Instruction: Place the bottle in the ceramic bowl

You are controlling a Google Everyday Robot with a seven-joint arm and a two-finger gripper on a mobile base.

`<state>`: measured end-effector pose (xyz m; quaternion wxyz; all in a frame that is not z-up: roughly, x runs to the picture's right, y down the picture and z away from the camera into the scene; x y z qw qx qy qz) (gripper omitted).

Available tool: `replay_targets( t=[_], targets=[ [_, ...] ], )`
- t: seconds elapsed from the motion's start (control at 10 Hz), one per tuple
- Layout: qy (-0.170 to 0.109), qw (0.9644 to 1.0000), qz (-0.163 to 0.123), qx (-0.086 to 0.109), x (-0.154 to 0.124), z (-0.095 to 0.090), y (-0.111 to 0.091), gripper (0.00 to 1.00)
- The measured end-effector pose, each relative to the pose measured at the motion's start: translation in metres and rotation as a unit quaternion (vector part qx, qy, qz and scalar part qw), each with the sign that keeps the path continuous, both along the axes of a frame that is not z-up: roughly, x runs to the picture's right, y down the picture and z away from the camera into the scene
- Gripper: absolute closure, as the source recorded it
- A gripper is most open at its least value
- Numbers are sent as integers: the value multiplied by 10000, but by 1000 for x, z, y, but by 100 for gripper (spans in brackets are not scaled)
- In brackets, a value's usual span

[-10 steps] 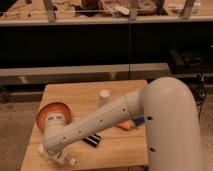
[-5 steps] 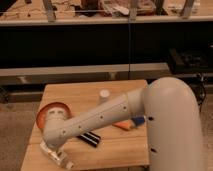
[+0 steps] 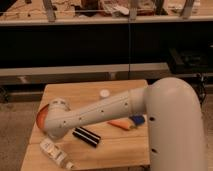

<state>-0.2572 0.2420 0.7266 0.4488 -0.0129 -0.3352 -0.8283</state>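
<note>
Gripper (image 3: pixel 52 131): at the arm's far end, low over the left side of the wooden table (image 3: pixel 75 95), mostly hidden under the round wrist.
Gripper state: cannot be told from this view.
Bottle (image 3: pixel 55 153): lying flat at the table's front-left corner, cap toward the front edge, just below the wrist.
Ceramic bowl (image 3: pixel 42 116): left edge of table, largely covered by the wrist; bottle outside it.
Black ribbed block (image 3: pixel 86 136): right of the bottle.
White cup (image 3: pixel 104 93): upright, farther back.
</note>
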Motion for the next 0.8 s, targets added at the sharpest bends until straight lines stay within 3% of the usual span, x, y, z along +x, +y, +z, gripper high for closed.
replay_targets(
  t=[0.2, 0.4, 0.5, 0.8],
  targets=[
    [-27, 10000, 28, 13, -6, 0, 8, 81],
    [-467, 9983, 324, 139, -5, -8, -1, 61],
    [-714, 9961, 418, 290, -9, -18, -6, 47],
    [-810, 9954, 412, 308, -15, -25, -7, 23]
  ],
)
